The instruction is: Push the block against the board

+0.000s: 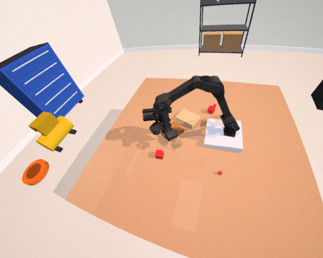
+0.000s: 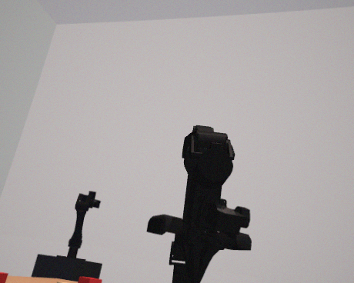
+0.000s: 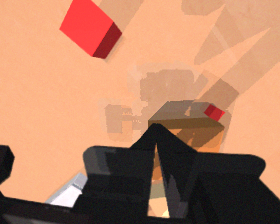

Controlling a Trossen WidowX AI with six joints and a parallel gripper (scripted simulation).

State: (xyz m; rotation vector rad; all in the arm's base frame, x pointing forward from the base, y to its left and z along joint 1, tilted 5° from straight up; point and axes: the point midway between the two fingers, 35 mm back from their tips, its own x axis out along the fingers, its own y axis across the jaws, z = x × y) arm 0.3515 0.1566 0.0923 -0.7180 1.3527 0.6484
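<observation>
A light tan slab point(image 1: 187, 117), which looks like the board, lies flat on the mat left of the arm's white base. An orange piece point(image 1: 178, 127) point(image 3: 211, 137), which looks like the square block, lies at its near left side, partly hidden by the arm. Whether the two touch, and whether any edges are even, cannot be told. My gripper point(image 1: 170, 135) point(image 3: 155, 127) is shut and empty, beside and partly over the orange piece. In the wrist view the fingers cover much of the orange piece. The exterior view shows neither piece clearly.
A red cube point(image 1: 159, 154) point(image 3: 88, 27) lies in front of the gripper. A small red cube point(image 1: 220, 172) is nearer the front. Another red object point(image 1: 211, 109) stands behind the white base point(image 1: 221, 145). A small red cube point(image 3: 214, 112) shows beside the orange piece.
</observation>
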